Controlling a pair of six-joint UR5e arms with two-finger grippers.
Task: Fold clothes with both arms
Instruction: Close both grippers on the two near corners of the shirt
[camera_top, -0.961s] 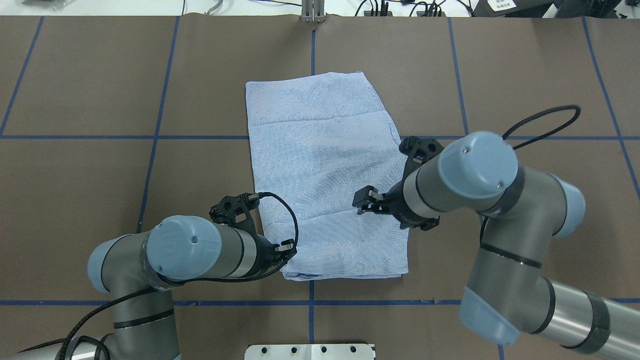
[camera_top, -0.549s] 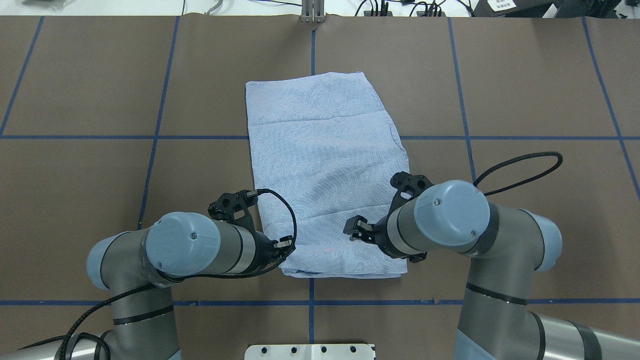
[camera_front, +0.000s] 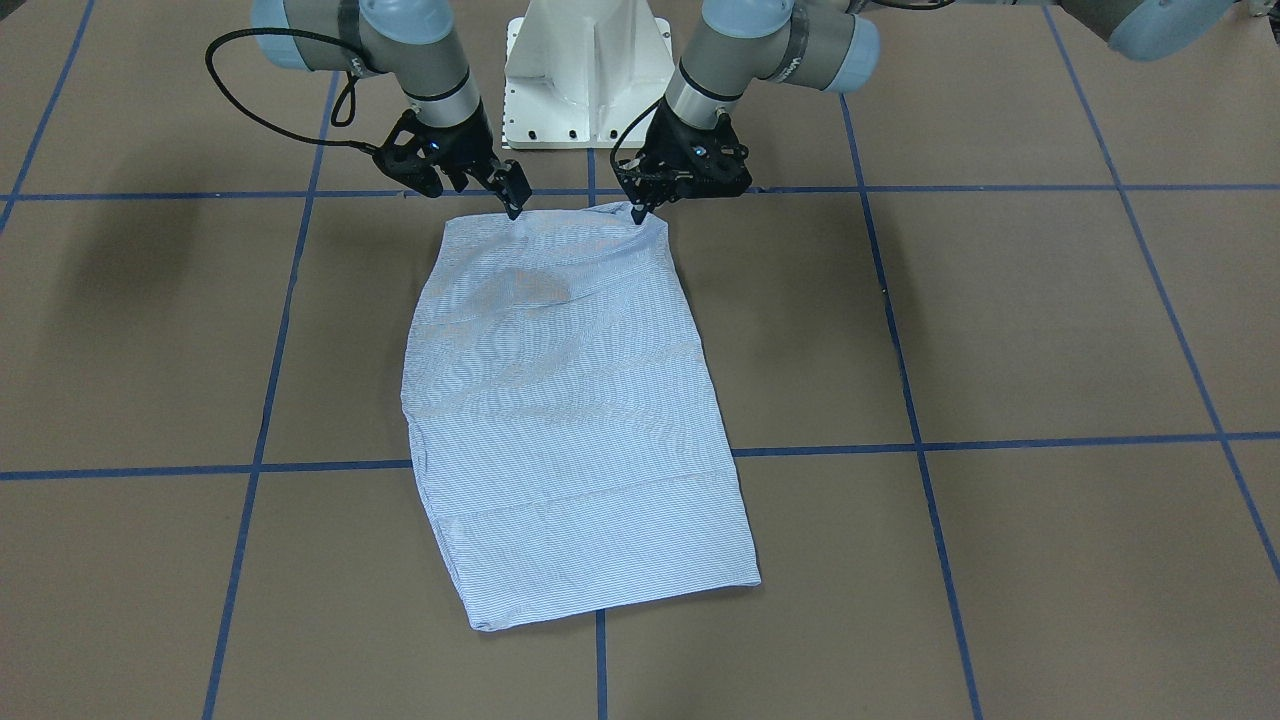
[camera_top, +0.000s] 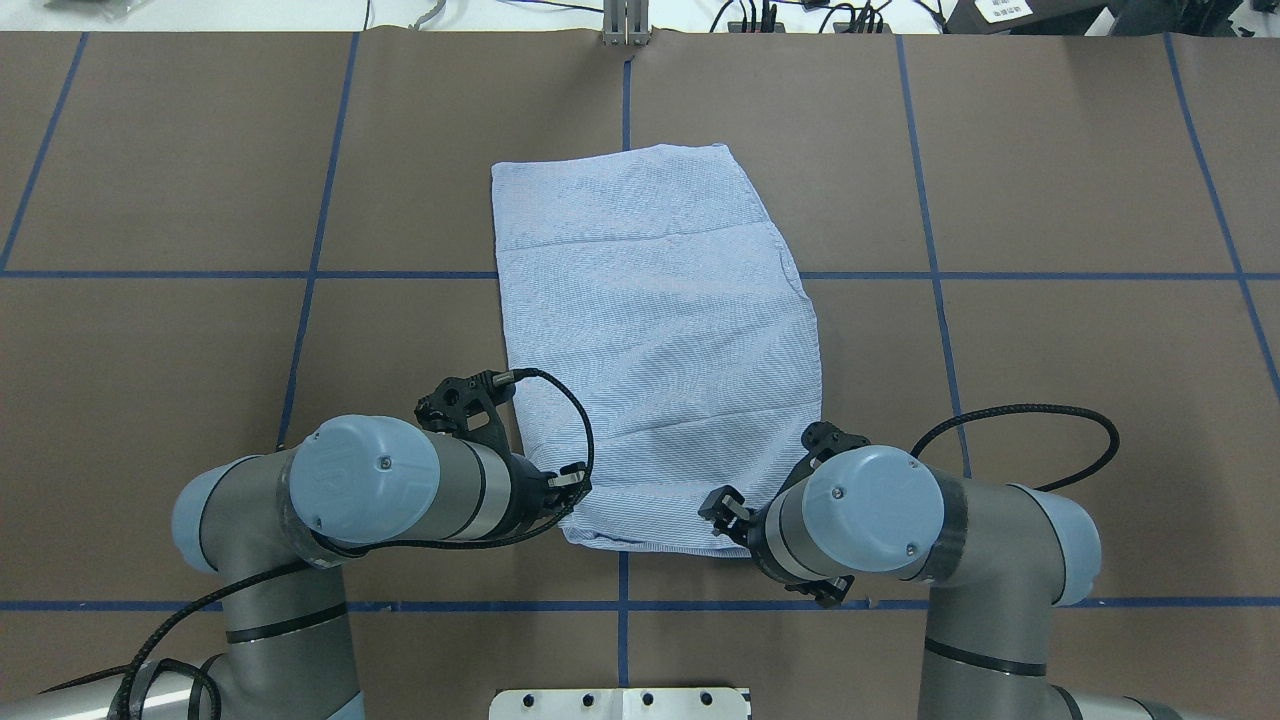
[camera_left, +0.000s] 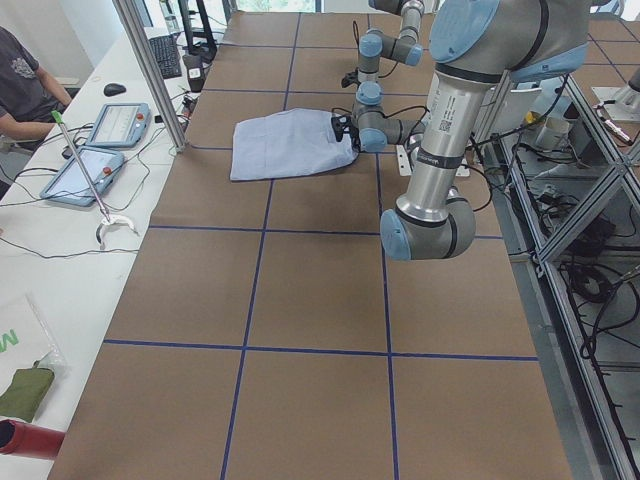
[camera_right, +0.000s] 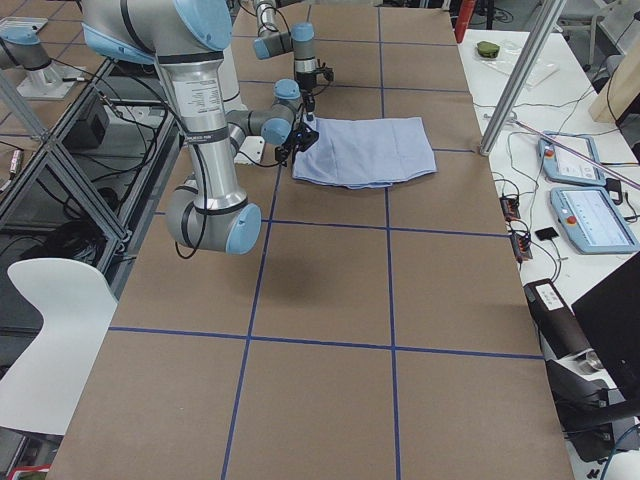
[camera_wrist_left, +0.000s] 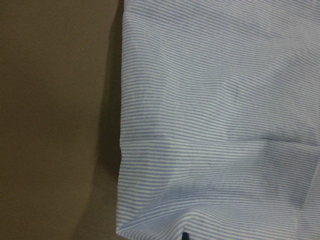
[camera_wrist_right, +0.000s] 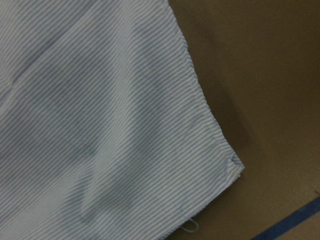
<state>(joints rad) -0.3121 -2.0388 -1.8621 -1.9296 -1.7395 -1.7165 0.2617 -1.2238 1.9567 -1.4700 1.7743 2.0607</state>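
The light blue-and-white striped shirt (camera_top: 650, 330) lies folded into a long flat rectangle in the middle of the table; it also shows in the front view (camera_front: 560, 420). Collar, buttons and pocket are hidden. My left gripper (camera_top: 572, 487) is at the shirt's near left corner, and in the front view (camera_front: 638, 208) it looks shut on the cloth there. The left wrist view shows the cloth (camera_wrist_left: 220, 125) puckered towards a dark fingertip (camera_wrist_left: 185, 236). My right gripper (camera_top: 722, 508) hovers over the near right corner and looks open. The right wrist view shows that corner (camera_wrist_right: 235, 167) lying free.
The table is brown with blue tape lines (camera_top: 620, 600). The white pedestal base (camera_front: 585, 70) stands just behind both grippers. Another large arm (camera_left: 440, 150) stands nearer in the side view. Tablets (camera_left: 95, 150) and cables lie on the side bench.
My right arm has drawn back along the shirt's right side, from its middle to the near right corner. My left gripper has stayed at the near left corner.
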